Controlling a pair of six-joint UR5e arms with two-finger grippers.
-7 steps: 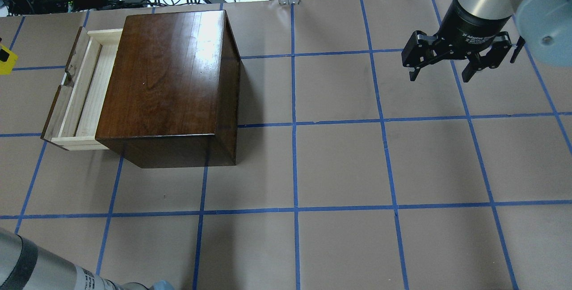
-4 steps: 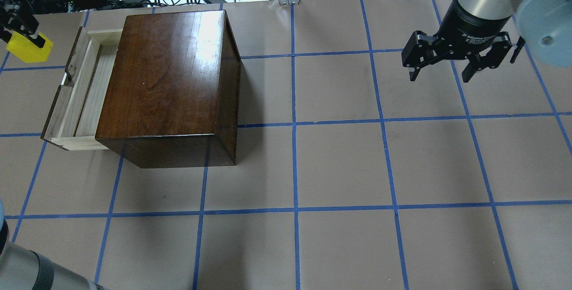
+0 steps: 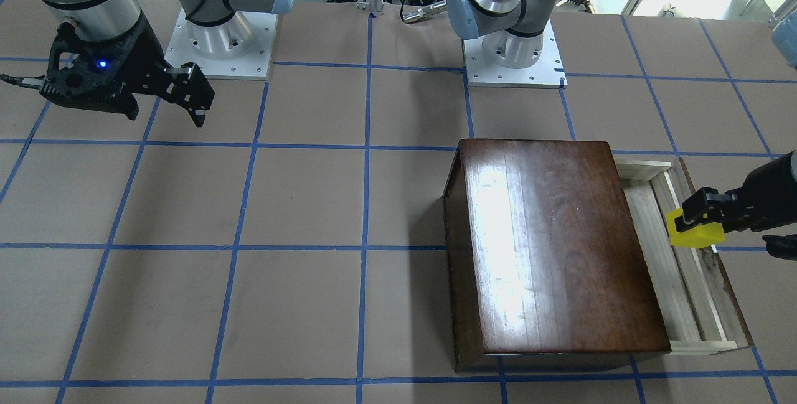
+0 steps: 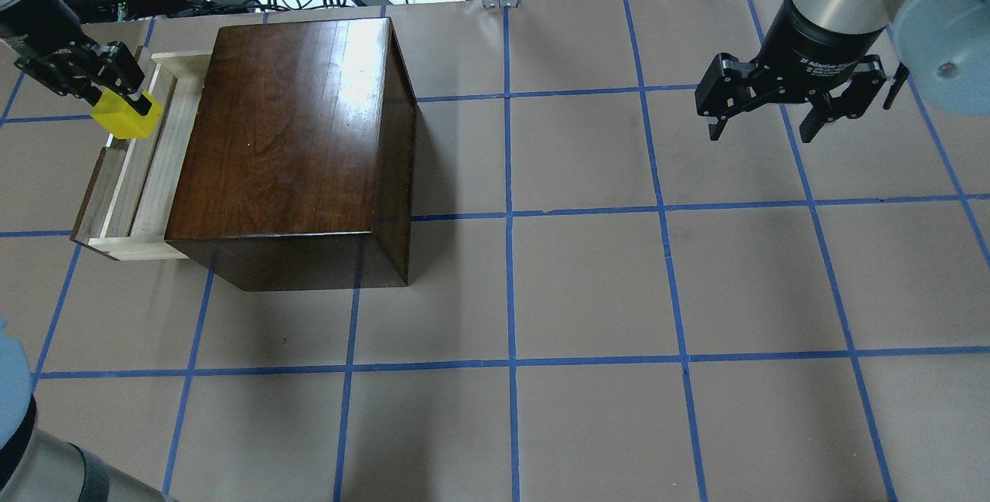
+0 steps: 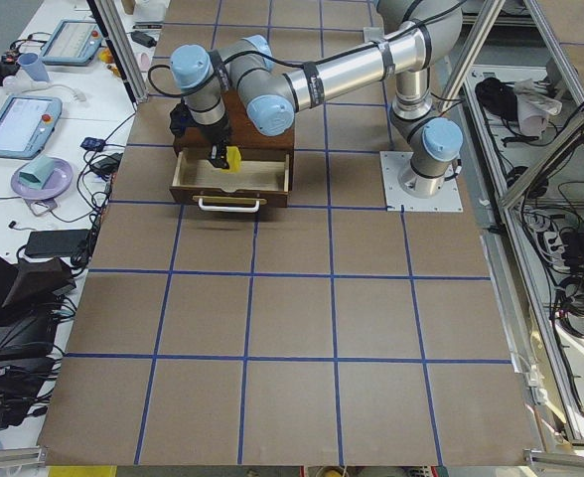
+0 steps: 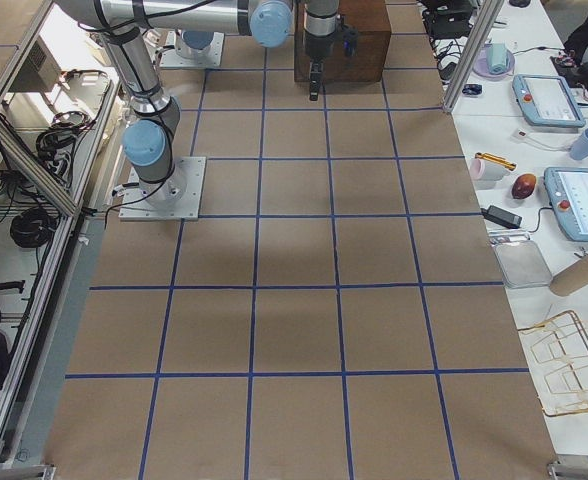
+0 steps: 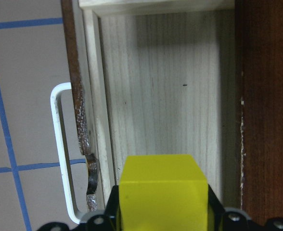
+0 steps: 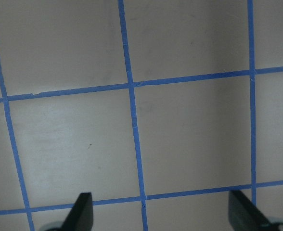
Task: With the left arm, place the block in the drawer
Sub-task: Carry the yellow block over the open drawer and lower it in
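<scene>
Hanging pinched between the left fingers [image 3: 700,202], the block [image 4: 124,117] is held over the open strip of the drawer [image 4: 155,177], and by the side view it looks clear of the wood. The wrist view shows what matters. Straight beneath the fingers, and running on ahead of them, lies the pale drawer floor. The front panel and its white handle [image 7: 59,144] are to one side of the fingers, and the edge of the dark casing [image 4: 286,138] is to the other. The drawer's long axis runs forward from the fingers, so there is ample room along it. Across it, the exposed strip looks only somewhat wider than the block. I judge the coming move to be a straight descent and release, with little slack for sideways drift. The right fingers [image 4: 812,121] are spread wide, hold nothing, and hang over bare counter [image 4: 588,285], well apart from the drawer. The left arm [image 5: 352,75] is plainly the nearer one.
</scene>
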